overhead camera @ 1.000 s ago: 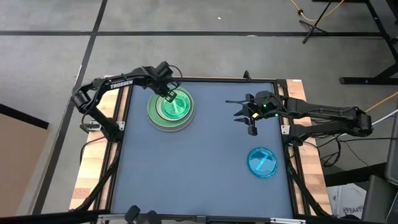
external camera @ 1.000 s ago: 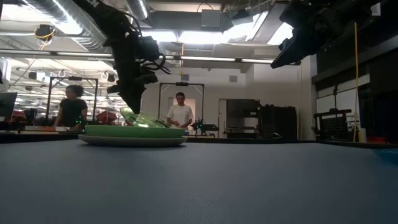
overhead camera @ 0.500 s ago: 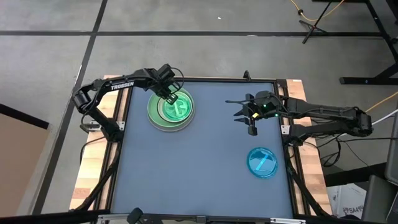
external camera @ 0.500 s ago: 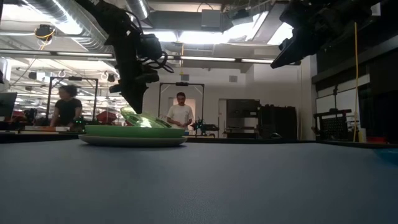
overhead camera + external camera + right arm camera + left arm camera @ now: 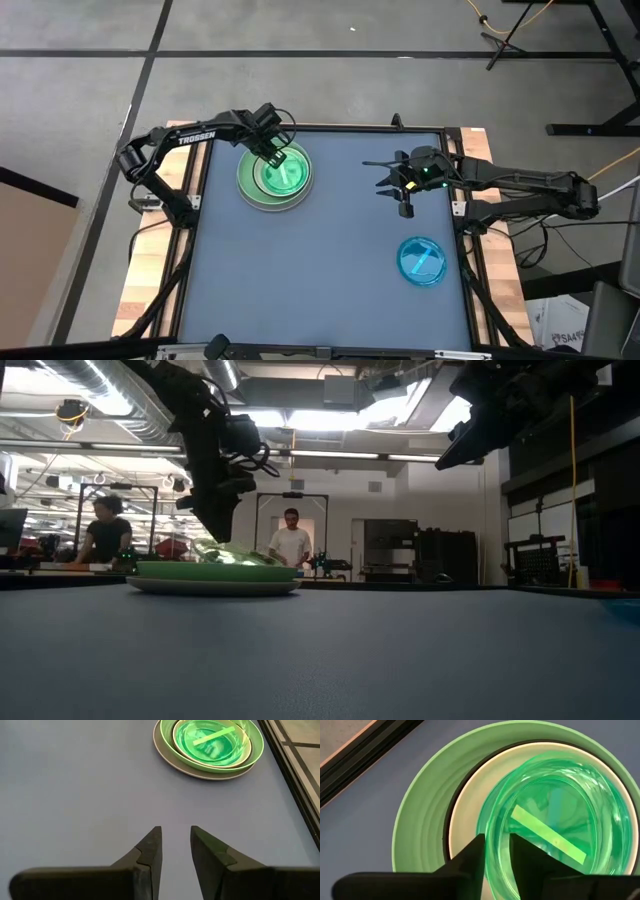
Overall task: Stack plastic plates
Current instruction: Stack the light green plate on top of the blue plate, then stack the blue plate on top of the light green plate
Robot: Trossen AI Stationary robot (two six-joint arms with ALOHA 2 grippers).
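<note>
1. Translucent green small plate sits on top of the stack at the far left of the counter; under it a white plate, a thin dark rim, then the large light green plate and the grey plate at the bottom.
2. Left claw is at the green plate's rim, one finger on each side of it. Fingers look slightly parted; I cannot tell whether they pinch the rim or have let go.
3. In the low view the small plate lies about level in the stack, not tipped.
4. Right claw hovers above the counter at far right, fingers apart, holding nothing.
5. Small translucent cyan plates sit at near right, well apart from the stack.
6. Step in hand, as judged: setting a small green plate onto the stack, release stage.
7. Next move likely calls for the left claw to clear the rim straight up without dragging the plate, then the cyan plates to be fetched, probably by the right arm.
</note>
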